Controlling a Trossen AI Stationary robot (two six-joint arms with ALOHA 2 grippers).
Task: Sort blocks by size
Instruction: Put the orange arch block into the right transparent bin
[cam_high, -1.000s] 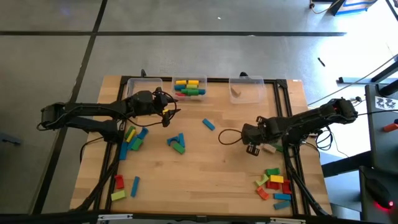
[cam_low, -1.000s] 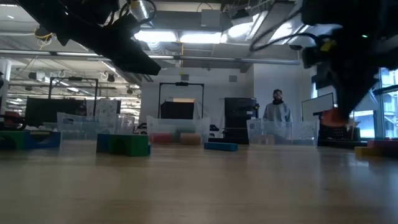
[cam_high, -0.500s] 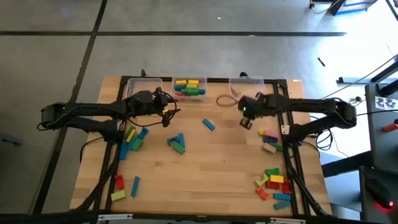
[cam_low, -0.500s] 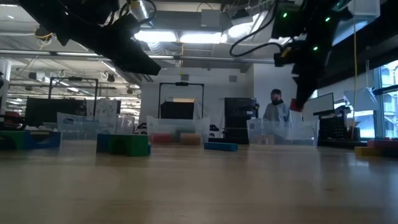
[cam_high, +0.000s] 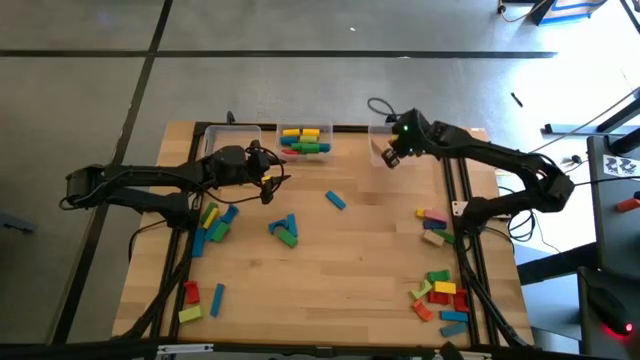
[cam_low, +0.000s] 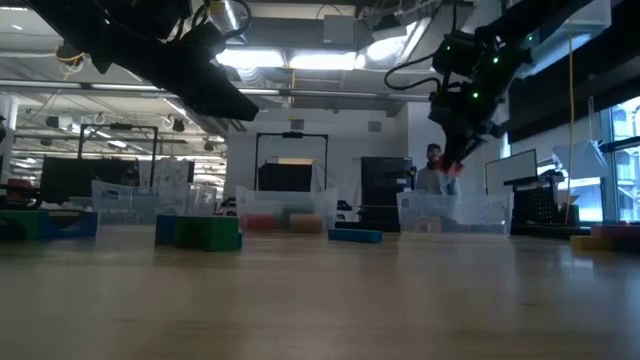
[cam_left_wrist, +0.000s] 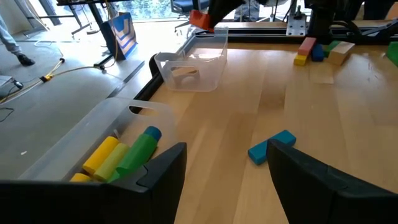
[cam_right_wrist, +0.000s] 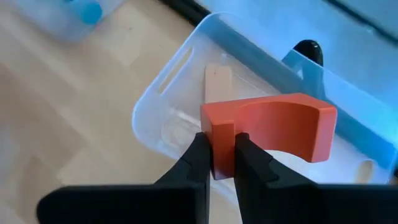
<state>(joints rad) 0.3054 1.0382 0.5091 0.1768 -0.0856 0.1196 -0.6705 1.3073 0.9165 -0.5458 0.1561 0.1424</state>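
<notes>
My right gripper (cam_right_wrist: 222, 163) is shut on an orange arch-shaped block (cam_right_wrist: 273, 134) above the clear right bin (cam_high: 400, 150) at the table's far edge. A beige block (cam_right_wrist: 217, 84) lies in that bin. The held block also shows in the low view (cam_low: 452, 167) and in the left wrist view (cam_left_wrist: 200, 20). My left gripper (cam_left_wrist: 227, 168) is open and empty above the table, near the middle bin (cam_high: 305, 140). Loose blocks lie at the left (cam_high: 212, 222), the middle (cam_high: 285, 230) and the near right (cam_high: 440, 295). My right gripper pinches one leg of the arch (cam_right_wrist: 217, 134) between its two fingers. The fingers (cam_right_wrist: 198, 163) come from above, slanting down. The block is lifted clear over the bin, and the rest of the arch reaches sideways out of the hold.
The middle bin holds yellow and green cylinders (cam_left_wrist: 124, 155). A third clear bin (cam_high: 232, 140) stands at the far left. A blue block (cam_high: 335, 200) lies alone mid-table. More blocks lie at the right edge (cam_high: 432, 222) and the near left (cam_high: 195, 300). A person (cam_low: 435, 175) stands beyond the table.
My right gripper has risen from the table's right side and gone toward the far edge with the orange block, ending above the right bin. The block stays shut in the fingers, clear of the table.
</notes>
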